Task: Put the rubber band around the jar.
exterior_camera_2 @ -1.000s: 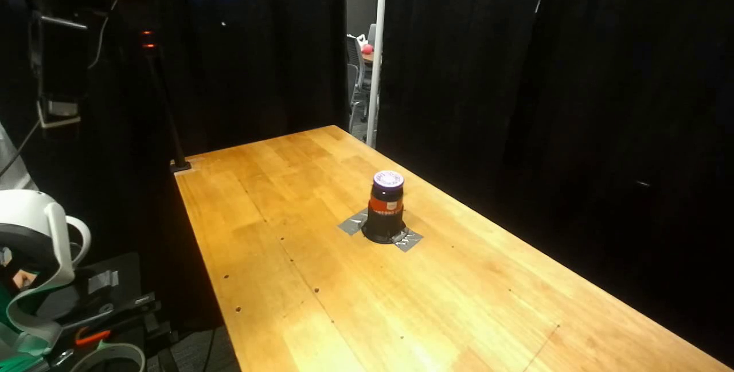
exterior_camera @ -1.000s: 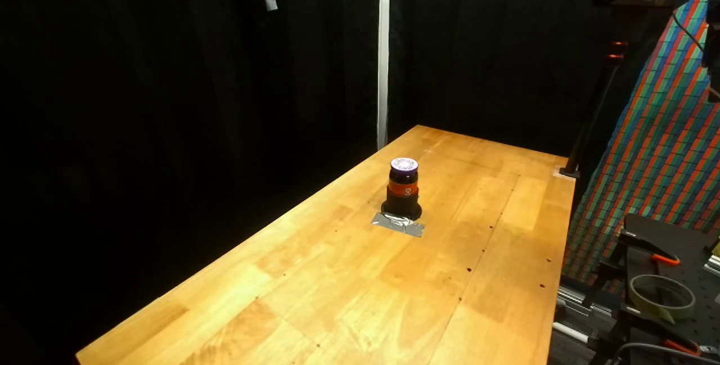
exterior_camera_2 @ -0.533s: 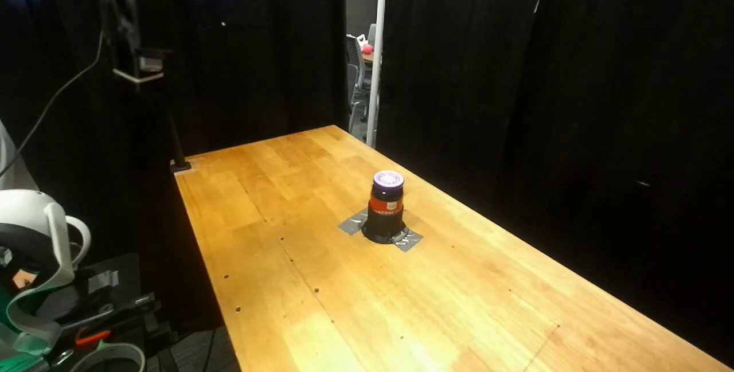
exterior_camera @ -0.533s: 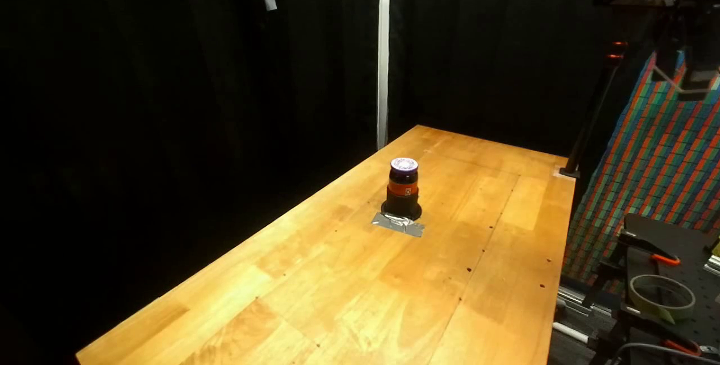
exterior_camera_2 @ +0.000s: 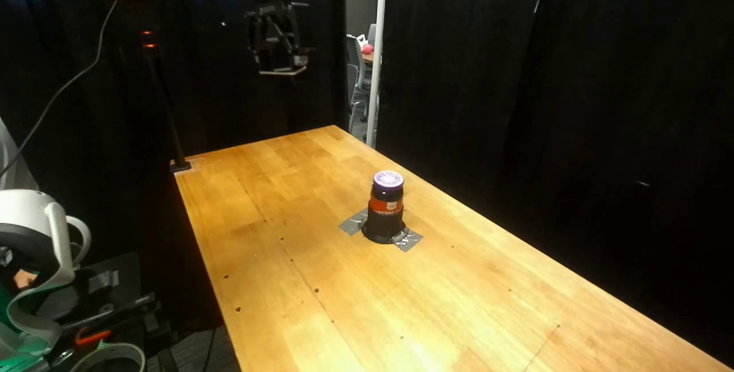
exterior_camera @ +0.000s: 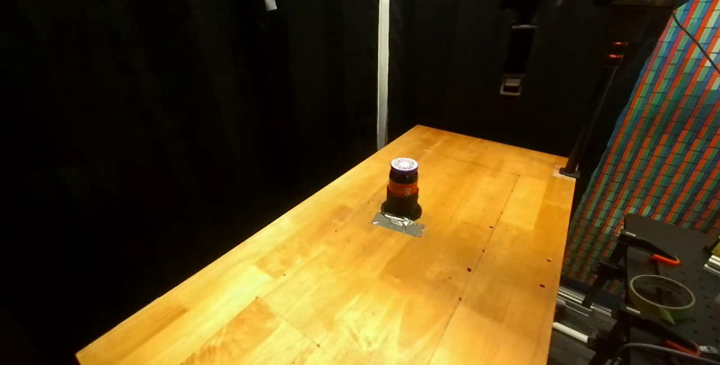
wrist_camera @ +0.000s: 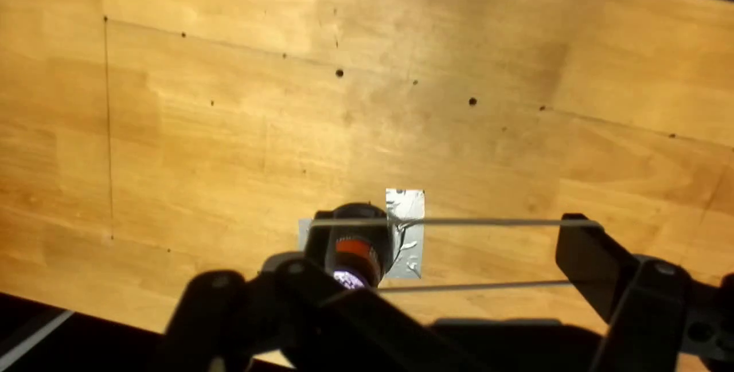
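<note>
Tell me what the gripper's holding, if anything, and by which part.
The rubber band: it's stretched around both fingers of the open gripper, held by the loop's opposite ends.

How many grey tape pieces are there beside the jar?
2: in an exterior view, one piece left of the jar, another piece at front right. Others may be hidden.

No words can be made out: on the jar (exterior_camera_2: 387,194), the print on the lid (exterior_camera_2: 388,179) and orange label (exterior_camera_2: 381,204) is too small.
</note>
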